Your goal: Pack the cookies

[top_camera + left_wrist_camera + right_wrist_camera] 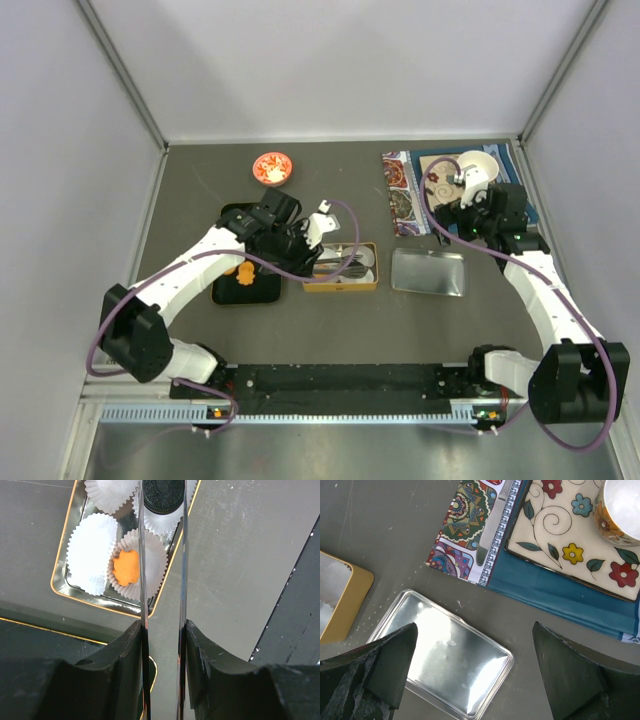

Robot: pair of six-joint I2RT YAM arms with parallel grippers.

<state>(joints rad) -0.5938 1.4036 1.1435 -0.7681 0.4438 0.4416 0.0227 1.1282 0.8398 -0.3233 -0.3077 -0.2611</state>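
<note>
One orange flower-shaped cookie [126, 566] lies in a white paper cup [147, 555] inside the gold-rimmed tin [59, 577]. More orange cookies [243, 271] lie on the black tray [262, 291]. My left gripper [162, 630] is shut on thin metal tongs [141, 570] over the tin [368, 284]. The tong tips flank a dark round sandwich cookie [164, 495] above another paper cup; I cannot tell whether it is gripped. In the top view the left gripper [305, 250] is at the tin's left end. My right gripper [477, 672] is open and empty just behind the tin lid [450, 655].
A small red bowl [271, 167] stands at the back left. A patterned cloth [470, 530], a flowered plate [560, 535] and a white bowl [478, 165] are at the back right. The lid [429, 272] lies right of the tin. Two empty paper cups [92, 550] are in the tin.
</note>
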